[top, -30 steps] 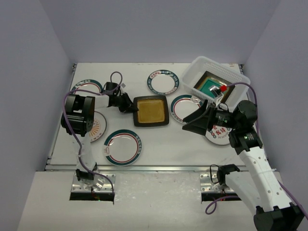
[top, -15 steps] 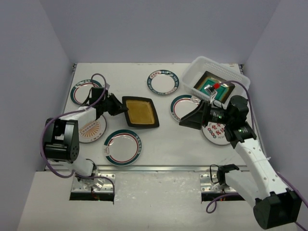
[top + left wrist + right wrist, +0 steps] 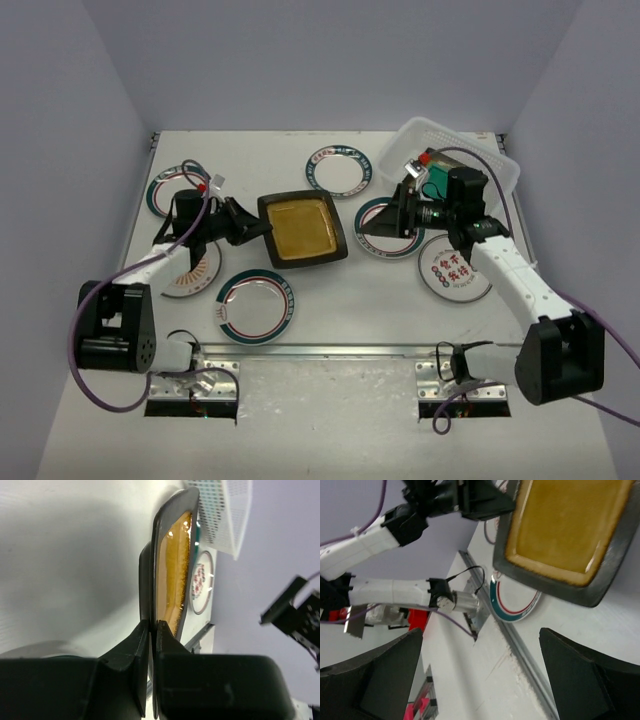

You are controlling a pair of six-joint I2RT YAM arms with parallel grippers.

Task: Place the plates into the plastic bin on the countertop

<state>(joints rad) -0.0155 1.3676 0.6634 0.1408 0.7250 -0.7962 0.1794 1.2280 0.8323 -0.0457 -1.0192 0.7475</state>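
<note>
Translucent white ribbed plastic bin (image 3: pixel 425 133), far right: contents mostly hidden behind the right arm; a sliver of a teal square plate (image 3: pixel 436 184) shows inside. Left gripper (image 3: pixel 150 630) pinches the amber dark-rimmed square plate (image 3: pixel 301 228) by its left rim, over mid off-white countertop (image 3: pixel 340 300). Right gripper (image 3: pixel 480 675) fingers spread wide, holding nothing.

Overall light: bright, even and diffuse, from overhead; the countertop (image 3: pixel 340 300) reads almost white.
Shadows: soft and faint, close under the amber plate (image 3: pixel 303 229); a broader grey one spreads beside it in the left wrist view.
Glare: small bright spots on the amber glaze, left wrist view.
Focus: top view sharp; the left gripper (image 3: pixel 151 625) and right gripper (image 3: pixel 481 635) show as dark, soft-edged masses.
Background: hazy in both wrist views.
</note>
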